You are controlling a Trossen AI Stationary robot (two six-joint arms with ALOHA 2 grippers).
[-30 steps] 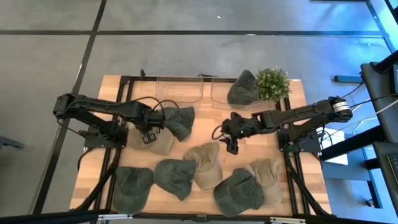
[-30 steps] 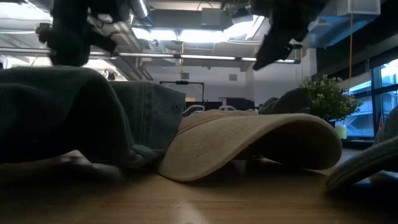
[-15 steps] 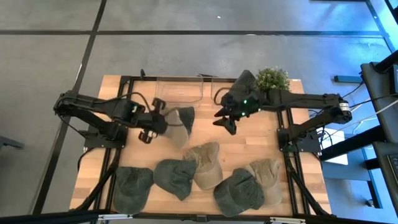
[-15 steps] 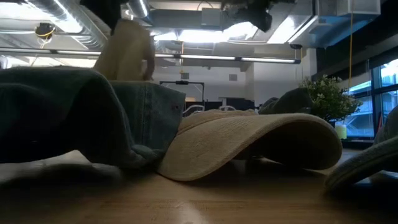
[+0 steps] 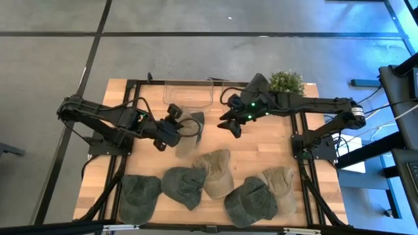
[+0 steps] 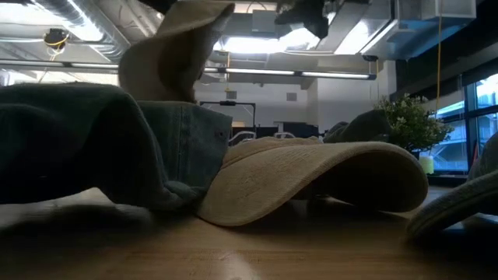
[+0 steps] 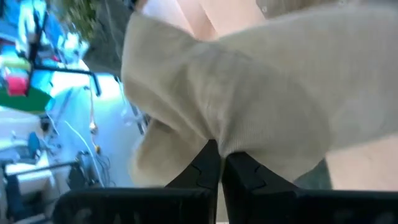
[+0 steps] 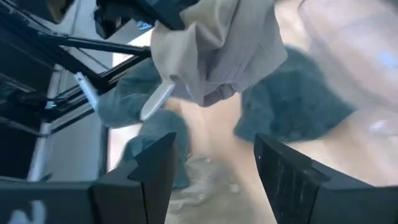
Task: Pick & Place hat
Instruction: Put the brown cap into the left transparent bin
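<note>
A tan hat [image 5: 186, 137] hangs above the table's left middle, with my left gripper [image 5: 171, 129] shut on it. The low view shows the same hat [image 6: 173, 54] high over the other hats. Just behind it a dark grey hat [image 5: 195, 120] lies on the table. My right gripper [image 5: 229, 125] hovers open to the right of the tan hat and holds nothing. Its wrist view looks past its spread fingers [image 8: 155, 168] at the hanging hat [image 8: 214, 46]. My left gripper pinches a fold of the tan hat's cloth [image 7: 219, 138] between its two shut fingers [image 7: 202, 171]; which part of the hat this is I cannot tell. The fingers slant down from the table's left side. The hat is lifted clear and droops slack below them.
Several hats lie along the near edge, among them a green one [image 5: 138, 196], a grey one [image 5: 183, 186] and a tan one [image 5: 215, 171]. A grey hat [image 5: 255, 91] sits by a potted plant [image 5: 286, 83] at the far right. Clear bins [image 5: 188, 96] stand at the far edge.
My left gripper has risen and rolled its wrist, staying shut, and the tan hat has come off the table and now hangs clear. My right gripper has risen and gone toward the far edge and a little left, still open.
</note>
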